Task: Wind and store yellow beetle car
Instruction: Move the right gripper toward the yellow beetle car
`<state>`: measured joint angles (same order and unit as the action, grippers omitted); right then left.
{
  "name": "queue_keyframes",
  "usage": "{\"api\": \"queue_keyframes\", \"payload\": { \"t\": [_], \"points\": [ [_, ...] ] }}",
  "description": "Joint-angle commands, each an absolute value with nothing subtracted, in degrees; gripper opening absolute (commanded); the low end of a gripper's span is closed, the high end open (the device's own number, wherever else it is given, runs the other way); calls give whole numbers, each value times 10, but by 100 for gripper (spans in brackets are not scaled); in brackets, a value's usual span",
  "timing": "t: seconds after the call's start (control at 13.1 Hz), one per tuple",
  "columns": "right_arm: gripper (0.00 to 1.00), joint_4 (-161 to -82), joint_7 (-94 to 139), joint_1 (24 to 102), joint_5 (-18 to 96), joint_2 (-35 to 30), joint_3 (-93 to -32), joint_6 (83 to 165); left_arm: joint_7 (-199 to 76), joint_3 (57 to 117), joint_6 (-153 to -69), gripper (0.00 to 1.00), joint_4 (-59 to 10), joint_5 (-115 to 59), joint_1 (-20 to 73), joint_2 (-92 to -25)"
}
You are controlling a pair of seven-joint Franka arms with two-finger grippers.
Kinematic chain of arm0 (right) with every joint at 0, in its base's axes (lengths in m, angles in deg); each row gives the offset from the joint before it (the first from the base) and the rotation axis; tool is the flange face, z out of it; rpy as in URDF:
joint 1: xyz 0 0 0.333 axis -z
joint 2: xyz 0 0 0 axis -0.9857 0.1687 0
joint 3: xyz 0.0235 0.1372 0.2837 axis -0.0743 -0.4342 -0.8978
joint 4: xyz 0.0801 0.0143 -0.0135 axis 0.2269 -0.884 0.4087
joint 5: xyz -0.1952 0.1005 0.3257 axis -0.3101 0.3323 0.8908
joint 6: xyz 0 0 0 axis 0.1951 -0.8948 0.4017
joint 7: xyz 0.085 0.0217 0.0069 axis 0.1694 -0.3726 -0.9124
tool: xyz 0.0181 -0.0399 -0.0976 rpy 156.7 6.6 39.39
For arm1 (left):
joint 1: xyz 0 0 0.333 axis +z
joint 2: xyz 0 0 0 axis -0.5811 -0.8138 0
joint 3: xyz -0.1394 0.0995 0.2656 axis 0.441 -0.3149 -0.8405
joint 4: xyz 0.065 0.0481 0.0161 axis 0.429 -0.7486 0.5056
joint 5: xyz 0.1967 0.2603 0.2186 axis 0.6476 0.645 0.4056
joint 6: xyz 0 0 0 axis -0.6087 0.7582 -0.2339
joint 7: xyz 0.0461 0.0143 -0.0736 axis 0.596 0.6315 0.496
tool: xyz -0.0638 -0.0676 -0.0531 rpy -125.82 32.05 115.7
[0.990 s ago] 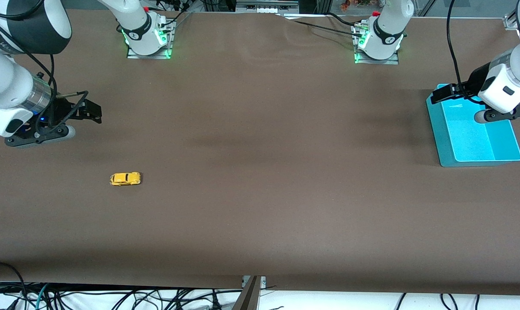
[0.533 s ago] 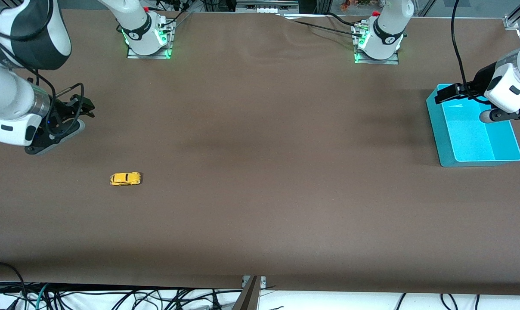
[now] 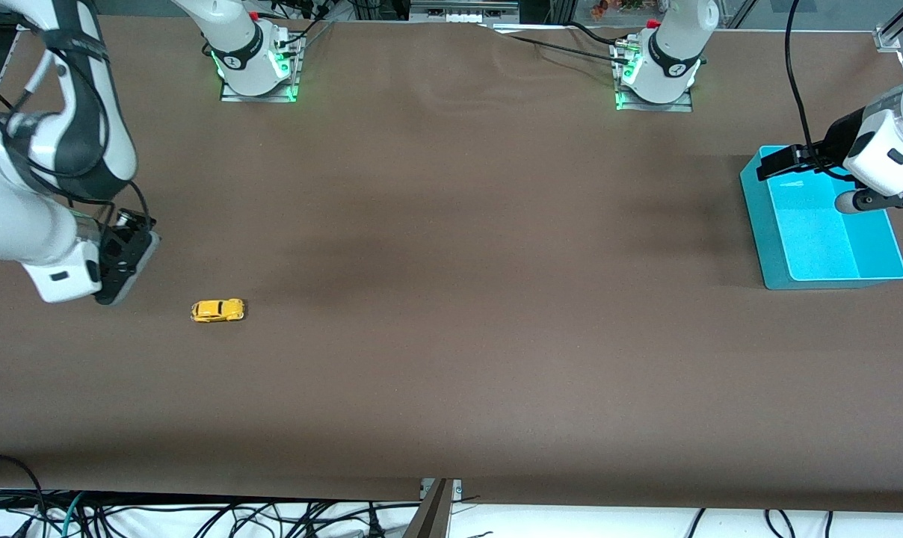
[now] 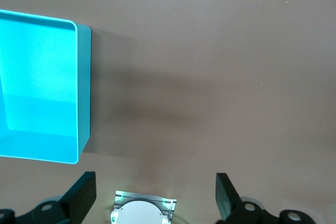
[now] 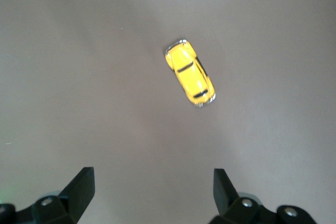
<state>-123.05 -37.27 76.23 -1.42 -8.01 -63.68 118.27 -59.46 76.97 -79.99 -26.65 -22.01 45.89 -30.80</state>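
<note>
The yellow beetle car [image 3: 217, 310] stands on its wheels on the brown table near the right arm's end. It also shows in the right wrist view [image 5: 190, 73], apart from the fingers. My right gripper [image 5: 152, 182] is open and empty and points down at the table. In the front view it [image 3: 125, 258] is up in the air beside the car, toward the table's end. My left gripper [image 4: 155, 184] is open and empty. It hovers by the rim of the teal bin [image 3: 773, 246] in the front view [image 3: 780, 163].
The teal bin [image 4: 81, 87] is empty and stands at the left arm's end of the table. The two arm bases [image 3: 256, 71] [image 3: 655, 78] stand along the table's edge farthest from the front camera. Cables hang below the table's near edge.
My right arm has swung toward the front camera and turned its gripper down, ending closer to the car. The left gripper has barely shifted. The car has not moved.
</note>
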Motion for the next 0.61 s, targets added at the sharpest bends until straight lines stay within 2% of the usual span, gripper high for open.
{"api": "queue_keyframes", "payload": {
  "t": [0.0,0.3,0.53],
  "points": [
    [100,-1267,-438,761,-6,-92,-642,1223,-612,769,-794,100,-256,-234,473,-308],
    [100,-1331,-522,761,-3,-88,-642,1335,-613,773,-795,100,-253,-234,473,-307],
    [100,-1339,-561,761,-4,-58,-642,1403,-614,770,-794,100,-253,-234,474,-308]
  ]
}}
